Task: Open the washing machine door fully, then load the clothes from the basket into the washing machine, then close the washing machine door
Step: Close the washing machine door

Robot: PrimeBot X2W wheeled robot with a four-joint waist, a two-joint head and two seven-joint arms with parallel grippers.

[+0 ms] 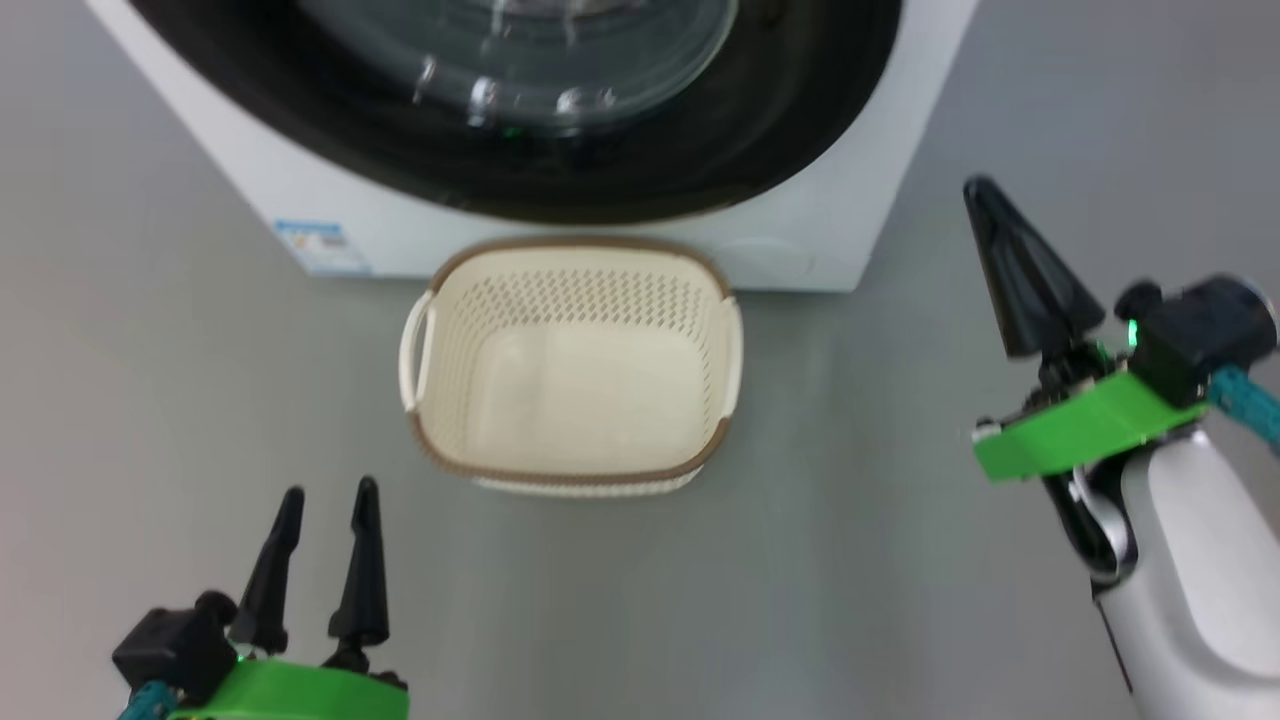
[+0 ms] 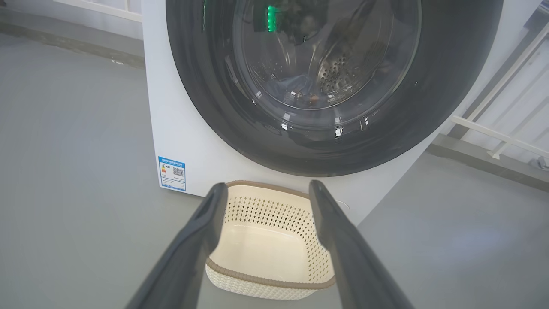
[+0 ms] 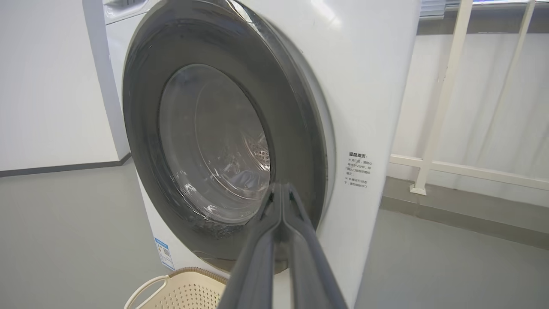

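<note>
The washing machine (image 1: 830,230) stands ahead with its door (image 1: 700,160) shut flat against the white front. Behind the door glass, bluish clothes (image 2: 294,83) lie low in the steel drum, also visible as clothes (image 3: 245,176) in the right wrist view. On the floor just before the machine sits the basket (image 1: 570,245), with nothing in it. My left gripper (image 1: 330,488) is open at the lower left, short of the basket, holding nothing. My right gripper (image 1: 980,190) is shut and empty, off the machine's right front corner, and it points at the door's right rim (image 3: 300,141).
Grey floor (image 1: 150,350) surrounds the machine. A blue label (image 2: 172,173) sits at the machine's lower left corner. White railing bars (image 3: 446,86) and a wall stand to the machine's right. A low grey skirting runs along the wall.
</note>
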